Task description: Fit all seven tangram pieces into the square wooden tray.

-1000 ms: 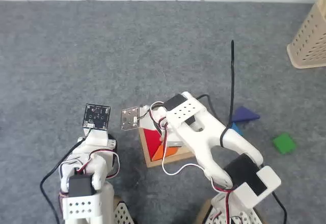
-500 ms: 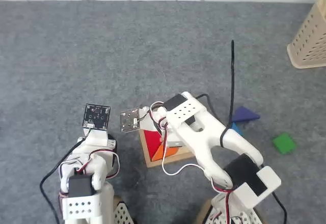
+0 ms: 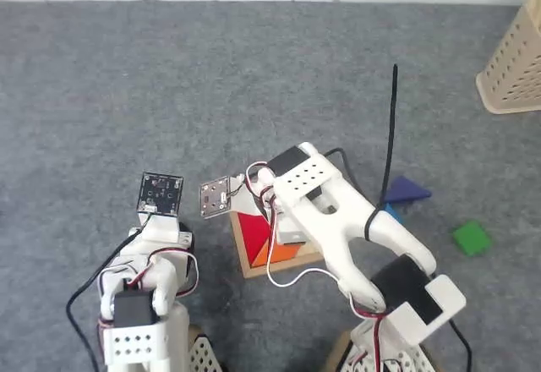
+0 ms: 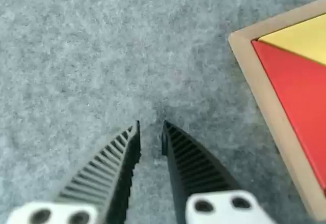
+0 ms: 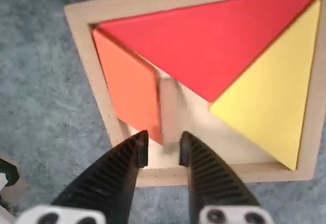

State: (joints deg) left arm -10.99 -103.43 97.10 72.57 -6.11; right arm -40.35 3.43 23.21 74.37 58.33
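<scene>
A: R gripper?

B: Just over the tray, at the low corner of the orange piece. Jaws a narrow gap apart, nothing clamped afaict. L gripper sits over carpet beside the tray's corner, also a thin gap, empty.

A: What's in so far?

B: Red triangle and yellow triangle meet along one edge, and the orange lies against the red. There's bare tray floor btwn orange and yellow.

A: Step in hand?

B: Prob seating the orange. Its inner edge looks a bit raised, so I'd press it flat and slide it tight to the rim and the red w/ a jaw tip. Don't pinch it. That keeps the gap true for the rest.

A: Rest of the pieces?

B: Purple triangle, blue piece and green square are loose on the carpet, well apart from the tray.

A: Anything unclear?

B: From above, the R arm covers most of the tray and part of the blue. The jaws cut off the orange's shape. I count six pieces, and a 7th may be under the arm, can't tell.
</scene>
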